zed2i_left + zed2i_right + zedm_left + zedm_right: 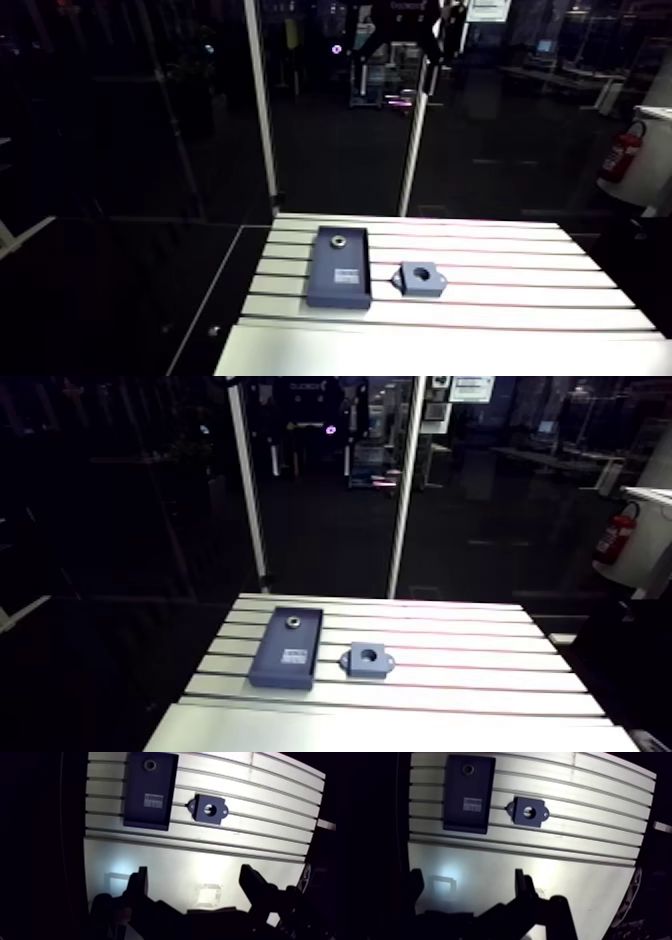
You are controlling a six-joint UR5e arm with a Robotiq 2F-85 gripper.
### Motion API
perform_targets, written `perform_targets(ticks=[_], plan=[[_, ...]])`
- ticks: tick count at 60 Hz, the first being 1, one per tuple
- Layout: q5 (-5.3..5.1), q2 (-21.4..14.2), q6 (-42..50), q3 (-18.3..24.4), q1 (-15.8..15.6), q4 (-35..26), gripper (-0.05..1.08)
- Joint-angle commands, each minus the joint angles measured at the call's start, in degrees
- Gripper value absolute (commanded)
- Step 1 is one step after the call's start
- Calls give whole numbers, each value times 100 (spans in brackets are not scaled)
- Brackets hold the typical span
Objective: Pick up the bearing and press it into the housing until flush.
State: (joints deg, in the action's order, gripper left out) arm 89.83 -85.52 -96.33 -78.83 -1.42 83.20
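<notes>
The bearing (338, 241), a small metal ring, sits in the far end of a dark rectangular block (338, 272) on the slotted table (520, 262). To the block's right lies the housing (421, 277), a dark square piece with a round bore and two small ears. In the wrist view my gripper (195, 884) is open, its two fingers (137, 883) wide apart with nothing between them. It hovers over the table's smooth front strip, well short of the bearing (149, 764) and the housing (208, 809). The arm view does not show the gripper.
The block carries a small white label (154, 800) near its middle. Two upright frame posts (261, 100) rise behind the table's far edge. The table's left edge drops off to dark floor (120, 290).
</notes>
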Motion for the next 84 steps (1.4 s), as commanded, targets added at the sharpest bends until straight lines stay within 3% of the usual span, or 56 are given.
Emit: perform_targets(ticks=[1,10,29,51,55,84], plan=[[1,22,12,4,-63,23,1],[-5,72,82,-65,-178,222,1],[11,587,381,-93,-568,901,1],[28,1077,718,-267,-579,1610,1],[-19,1245,856,-269,-579,1750,1],[38,1978,1752,-267,-579,1968,1]])
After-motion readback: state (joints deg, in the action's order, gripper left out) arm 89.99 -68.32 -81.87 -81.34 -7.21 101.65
